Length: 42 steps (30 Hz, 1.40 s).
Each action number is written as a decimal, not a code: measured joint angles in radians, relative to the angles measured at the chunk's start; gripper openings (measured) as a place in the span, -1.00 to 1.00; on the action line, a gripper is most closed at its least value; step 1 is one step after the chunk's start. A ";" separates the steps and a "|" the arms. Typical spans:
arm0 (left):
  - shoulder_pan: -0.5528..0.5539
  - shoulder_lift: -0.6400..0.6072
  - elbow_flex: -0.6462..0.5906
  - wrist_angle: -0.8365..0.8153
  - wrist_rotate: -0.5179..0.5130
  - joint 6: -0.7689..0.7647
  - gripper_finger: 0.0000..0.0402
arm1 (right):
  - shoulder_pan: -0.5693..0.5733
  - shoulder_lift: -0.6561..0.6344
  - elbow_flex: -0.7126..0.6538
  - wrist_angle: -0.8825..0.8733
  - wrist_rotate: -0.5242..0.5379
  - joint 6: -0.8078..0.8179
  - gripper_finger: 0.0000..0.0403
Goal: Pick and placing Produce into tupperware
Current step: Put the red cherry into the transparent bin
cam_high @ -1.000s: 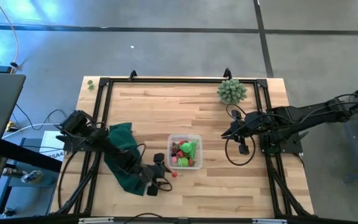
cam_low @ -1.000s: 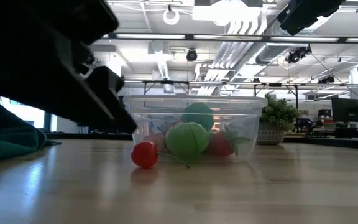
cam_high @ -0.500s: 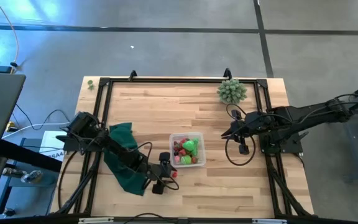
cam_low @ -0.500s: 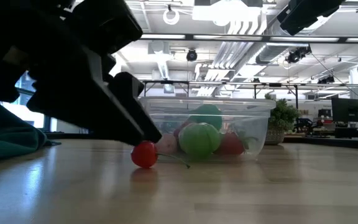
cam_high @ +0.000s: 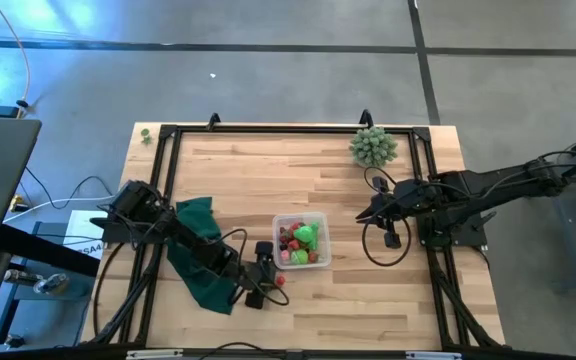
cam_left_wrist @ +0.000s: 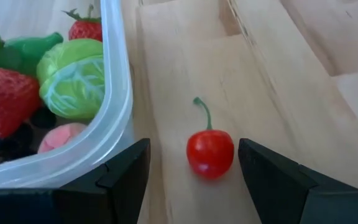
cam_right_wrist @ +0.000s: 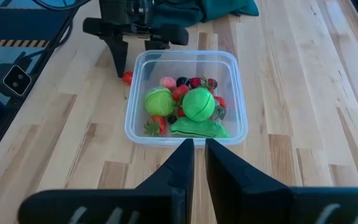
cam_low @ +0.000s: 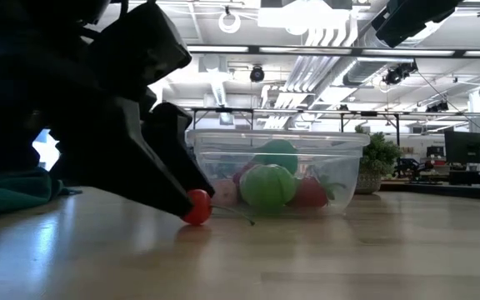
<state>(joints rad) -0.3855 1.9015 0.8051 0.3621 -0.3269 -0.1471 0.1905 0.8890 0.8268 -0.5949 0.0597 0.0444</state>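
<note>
The clear tupperware (cam_high: 324, 240) stands on the table, holding toy produce: green round pieces, strawberries and small dark and pink ones (cam_right_wrist: 185, 102). One red cherry (cam_left_wrist: 210, 152) lies on the wood just outside the tupperware's wall (cam_left_wrist: 114, 93). My left gripper (cam_left_wrist: 191, 171) is open and low over the table, with a finger on either side of the cherry (cam_low: 196, 207). My right gripper (cam_right_wrist: 199, 149) is shut and hangs in the air to the right of the tupperware (cam_right_wrist: 241, 93), pointing at it. My left gripper has one finger (cam_left_wrist: 126, 171) right beside the tupperware's outer wall (cam_left_wrist: 107, 149); I cannot tell whether they touch. The cherry lies on the table between the fingers, apart from both.
A dark green cloth (cam_high: 196, 255) lies under my left arm at the table's left. A pale green spiky plant (cam_high: 372, 146) stands at the far right corner. A black frame (cam_high: 268, 128) runs around the table. Bare wood stretches near and far of the tupperware.
My left gripper has moved toward the table's right edge and come down around the cherry. In doing so it slid the tupperware a little to the right. The cherry has stayed in place.
</note>
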 joint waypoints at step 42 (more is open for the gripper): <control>-0.001 0.066 0.001 0.097 0.031 -0.014 -0.17 | 0.000 0.000 0.000 0.000 0.000 0.000 -0.85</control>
<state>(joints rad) -0.3862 1.9671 0.8059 0.4591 -0.2958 -0.1616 0.1903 0.8890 0.8266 -0.5949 0.0597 0.0444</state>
